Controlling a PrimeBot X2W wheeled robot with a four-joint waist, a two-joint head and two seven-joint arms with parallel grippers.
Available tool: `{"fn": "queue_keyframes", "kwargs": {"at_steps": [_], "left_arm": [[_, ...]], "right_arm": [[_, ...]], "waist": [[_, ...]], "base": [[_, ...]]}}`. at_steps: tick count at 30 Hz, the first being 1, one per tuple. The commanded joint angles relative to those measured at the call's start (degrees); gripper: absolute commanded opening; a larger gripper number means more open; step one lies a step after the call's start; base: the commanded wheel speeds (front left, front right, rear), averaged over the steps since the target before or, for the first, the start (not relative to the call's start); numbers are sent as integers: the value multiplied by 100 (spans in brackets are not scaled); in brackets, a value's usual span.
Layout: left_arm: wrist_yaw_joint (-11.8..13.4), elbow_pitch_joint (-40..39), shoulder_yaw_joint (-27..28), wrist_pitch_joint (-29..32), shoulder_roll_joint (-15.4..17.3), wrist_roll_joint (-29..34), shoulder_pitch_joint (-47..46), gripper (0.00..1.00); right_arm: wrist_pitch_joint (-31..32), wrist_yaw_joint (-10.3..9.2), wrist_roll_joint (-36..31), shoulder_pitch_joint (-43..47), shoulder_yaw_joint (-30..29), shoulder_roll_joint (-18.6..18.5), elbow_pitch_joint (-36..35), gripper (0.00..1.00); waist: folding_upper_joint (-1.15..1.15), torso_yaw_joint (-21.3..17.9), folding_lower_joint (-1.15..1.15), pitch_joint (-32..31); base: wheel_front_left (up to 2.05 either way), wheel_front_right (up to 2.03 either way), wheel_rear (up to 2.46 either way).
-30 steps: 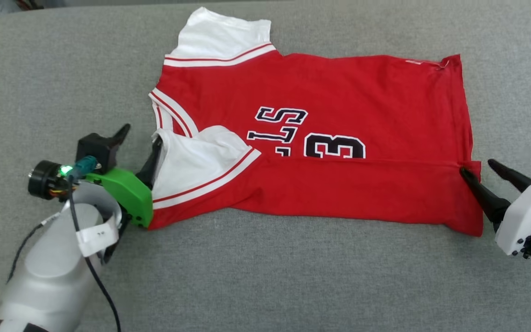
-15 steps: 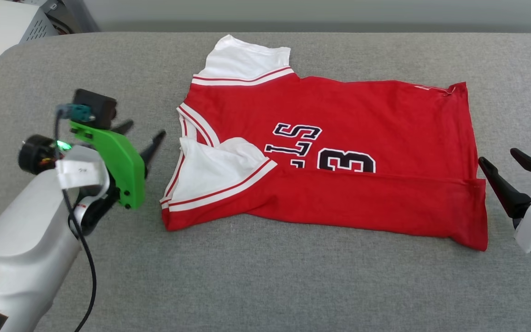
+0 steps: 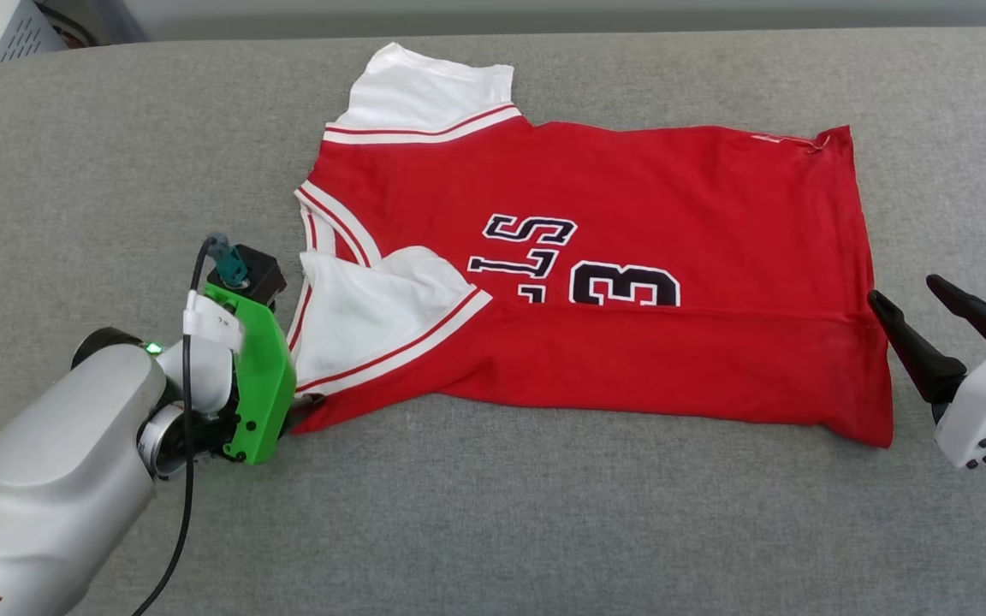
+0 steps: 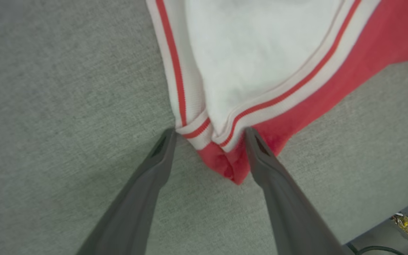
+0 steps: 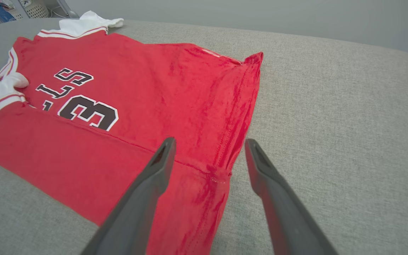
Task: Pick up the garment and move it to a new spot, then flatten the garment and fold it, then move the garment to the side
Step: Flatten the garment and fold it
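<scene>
Red garment [image 3: 613,282], near side folded over, lies mid-way across the grey padded surface [image 3: 493,513]. Left gripper [image 4: 210,130] straddles its shoulder corner, fingers spread. Right gripper [image 3: 904,287], equally spread, flanks the hem, probably to lift both ends together.

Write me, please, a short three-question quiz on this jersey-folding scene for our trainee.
1. True or false: the left claw is shut on a corner of the jersey.
2. What lies folded over the jersey's front? A: its near side with one white sleeve; B: its far sleeve; C: nothing.
3. Which jersey edge is the right claw at?
Key: 1 false, open around it; 2 A; 3 the hem.
</scene>
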Motion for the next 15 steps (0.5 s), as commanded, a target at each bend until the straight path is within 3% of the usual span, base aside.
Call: {"fn": "queue_keyframes", "kwargs": {"at_steps": [1,5,7,8,11,15], "left_arm": [[-15,128,-65,-28,-63,-18,-33,100],[-15,474,-343,-42,-99,36,48,100],[-15,507,-460,-121,-116,27,50,22],[-15,508,-491,-201,-126,-7,42,0],[-15,451,-565,-423,-85,-29,-41,0],[-15,282,-622,-744,33,-54,-175,0]], "right_arm": [[2,-3,-13,-83,15,32,13,100],[9,-3,-18,-168,102,41,55,100],[11,-3,-67,-203,139,-42,37,100],[21,-3,-82,-220,146,-90,9,100],[153,-3,-40,-287,127,-239,-136,100],[811,-3,64,-341,234,-569,-357,100]], "waist": [[0,-92,0,94],[0,-168,0,144],[0,-169,0,142],[0,-161,0,127],[0,-137,0,45],[0,-98,0,-78]], "base": [[0,0,0],[0,0,0],[0,0,0],[0,0,0],[0,0,0],[0,0,0]]}}
